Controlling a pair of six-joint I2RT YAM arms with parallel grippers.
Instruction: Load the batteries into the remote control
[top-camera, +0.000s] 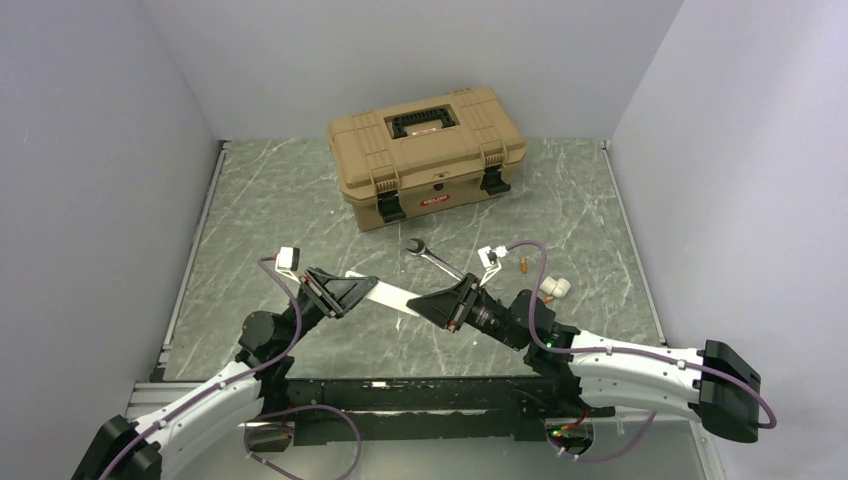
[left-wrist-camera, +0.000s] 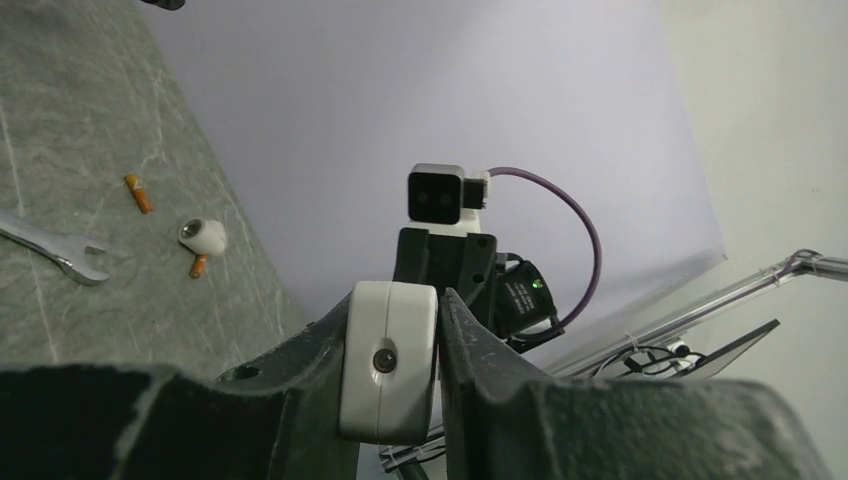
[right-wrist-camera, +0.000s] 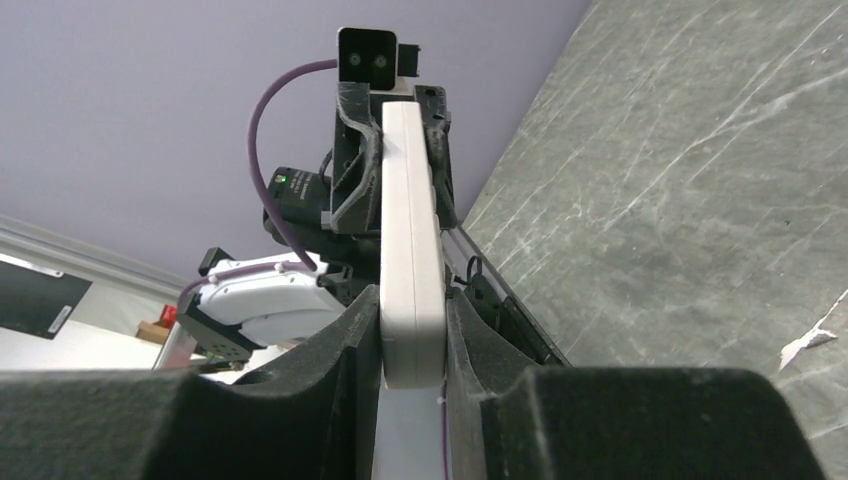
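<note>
The left gripper (left-wrist-camera: 392, 318) is closed on one end of the remote control (right-wrist-camera: 410, 230), its two fingers pressed flat against the white sides. The right gripper (right-wrist-camera: 412, 345) clamps the other end the same way. The remote spans the gap between the two arms, and it looks lifted off the table (top-camera: 260, 210), just in front of the wrench (top-camera: 432, 255). I cannot tell from here which face is up, or whether the battery recess is open.

A small orange battery (left-wrist-camera: 139, 193) lies on the table over by the right arm. A second orange piece (left-wrist-camera: 198, 266) touches a little white cap (left-wrist-camera: 203, 234). The tan toolbox (top-camera: 425, 150) sits shut at the back.

With both ends pinned, the arms have to move as one, since any pull or twist between them could flex the remote or make it slip. I would turn it until the recess faces up, with the fingers at the very ends so they don't cover it. I would let one side go only once the remote is steady. The right arm is nearer the batteries, so it seems the one to free.
</note>
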